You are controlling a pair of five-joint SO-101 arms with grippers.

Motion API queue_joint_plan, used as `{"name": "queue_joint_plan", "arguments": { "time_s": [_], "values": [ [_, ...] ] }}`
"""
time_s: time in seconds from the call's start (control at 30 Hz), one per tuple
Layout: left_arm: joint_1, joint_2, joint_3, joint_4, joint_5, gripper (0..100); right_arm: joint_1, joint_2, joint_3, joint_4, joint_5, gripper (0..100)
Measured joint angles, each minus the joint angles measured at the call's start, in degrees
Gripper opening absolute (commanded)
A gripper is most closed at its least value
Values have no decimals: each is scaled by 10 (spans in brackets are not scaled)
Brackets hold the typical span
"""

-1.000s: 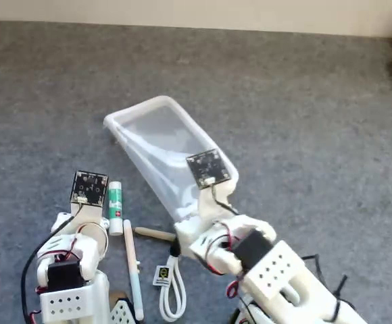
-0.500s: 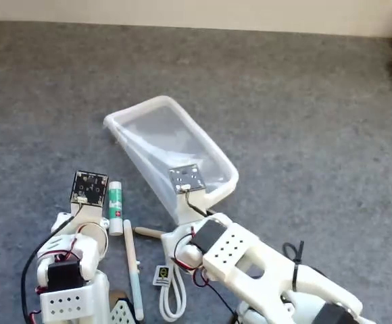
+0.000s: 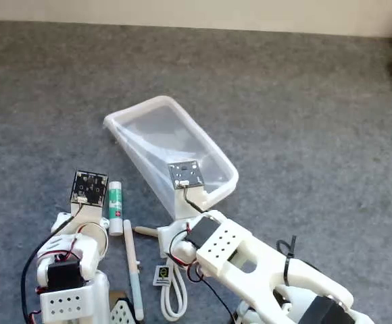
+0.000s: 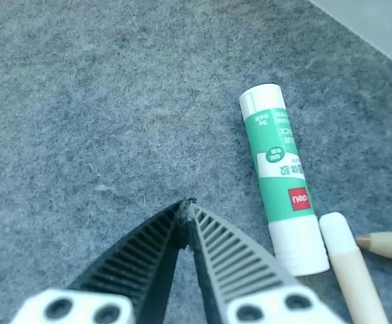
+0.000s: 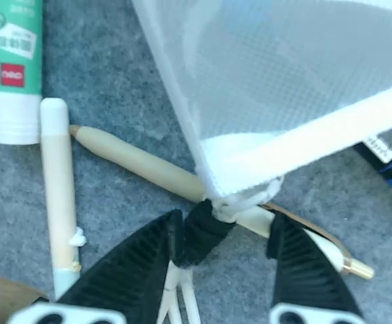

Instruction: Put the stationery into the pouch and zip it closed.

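The translucent white pouch [image 3: 165,142] lies slanted at mid-table; its near corner [image 5: 240,185] shows close up with a black zip pull [image 5: 201,233] on a white cord [image 3: 173,290]. My right gripper [image 5: 224,226] stands open, its jaws on either side of that corner and pull. Under the corner lies a cream pen with a gold clip [image 5: 142,162], and a blue pen [image 5: 388,172] lies beyond it. A green and white glue stick [image 4: 279,175] and a second cream pen [image 3: 133,266] lie beside my left gripper [image 4: 184,208], which is shut on nothing just above the carpet.
Grey carpet [image 3: 304,101] covers the table, with open room to the far side and right of the pouch. A small tag [image 3: 160,275] hangs on the cord. The right arm's body [image 3: 263,270] crosses the near right corner.
The right arm has swung left and come down lower, bringing its wrist over the pouch's near corner. The left arm and the stationery have not moved.
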Motion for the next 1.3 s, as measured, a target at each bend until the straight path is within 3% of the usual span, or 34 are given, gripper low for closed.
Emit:
{"name": "queue_joint_plan", "arguments": {
  "time_s": [0.23, 0.57, 0.63, 0.8, 1.2, 1.3],
  "values": [
    [0, 0, 0, 0, 0, 5, -1, 10, 0, 0, 3, 70],
    [0, 0, 0, 0, 0, 5, -2, 7, -19, 45, 127, 60],
    [0, 0, 0, 0, 0, 5, -2, -11, -23, 63, 163, 5],
    [0, 0, 0, 0, 0, 5, -3, -82, -23, 68, 222, 3],
    [0, 0, -2, 0, 0, 5, -2, -213, -11, 70, 233, 3],
    [0, 0, -19, 0, 1, 5, -2, -248, -11, 70, 274, 3]
  ]
}}
